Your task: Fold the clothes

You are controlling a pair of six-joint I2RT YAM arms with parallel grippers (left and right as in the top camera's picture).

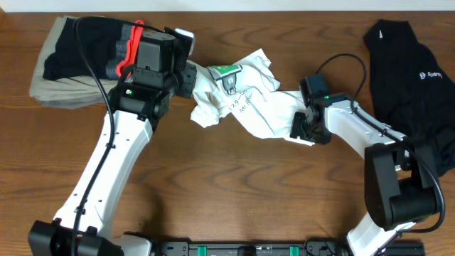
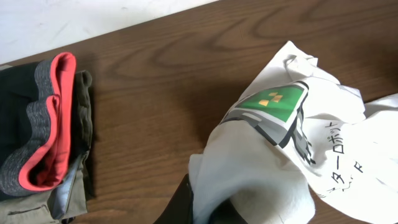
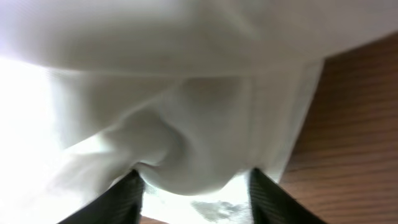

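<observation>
White T-shirt [image 1: 249, 107] lies crumpled mid-counter [image 1: 227, 192], far side, strung between both hands. Left hand [image 2: 199, 208] shut on cloth at left end. Right hand [image 3: 199, 186] part-spread, closing on bunched fabric at right end. Expect light, limp, clingy cloth: take seams or corners, not mid-body.

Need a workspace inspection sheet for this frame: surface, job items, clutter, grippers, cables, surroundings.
Surface: brown wooden table, wood grain visible.
Job's things: white T-shirt, crumpled and unfolded, strung between both grippers.
Clutter: black top on the right arm's side; folded stack on the left arm's side.
Grippers: left gripper in plain view, jaws shut on cloth; right gripper closing on a bunch of shirt.
Cables: black cable runs along the left arm; looped cable above the right arm.
Surroundings: white wall behind the table.
</observation>
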